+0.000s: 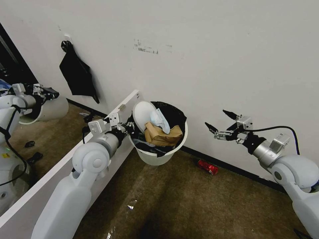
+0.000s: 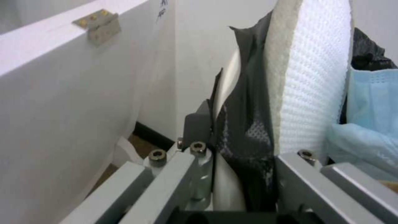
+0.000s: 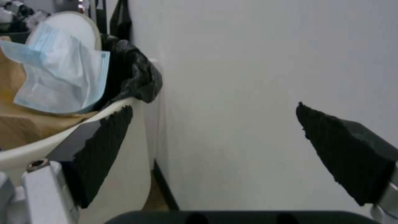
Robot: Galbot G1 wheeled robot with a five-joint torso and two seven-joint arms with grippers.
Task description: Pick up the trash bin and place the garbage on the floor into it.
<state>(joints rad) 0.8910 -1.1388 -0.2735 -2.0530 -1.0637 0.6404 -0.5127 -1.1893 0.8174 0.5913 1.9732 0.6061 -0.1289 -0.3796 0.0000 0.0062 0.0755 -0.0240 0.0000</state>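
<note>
The trash bin (image 1: 156, 156) is a white tapered bin with a black bag (image 1: 172, 114) over its rim, held tilted near the wall. My left gripper (image 1: 131, 127) is shut on its near rim; the left wrist view shows the jaws (image 2: 240, 155) clamping rim and bag. In the bin lie a white slipper (image 1: 142, 114), a blue face mask (image 1: 160, 120) and tan crumpled paper (image 1: 162, 136). A crushed red can (image 1: 207, 167) lies on the carpet floor (image 1: 199, 205) by the skirting. My right gripper (image 1: 217, 122) hangs open to the right of the bin, beside its rim (image 3: 49, 143).
A low white partition stands along the left, with another robot arm and bin beyond it. A black bag (image 1: 78, 74) hangs on the white wall. Small shiny scraps (image 1: 132, 204) lie on the carpet near me. Open carpet stretches in front and to the right.
</note>
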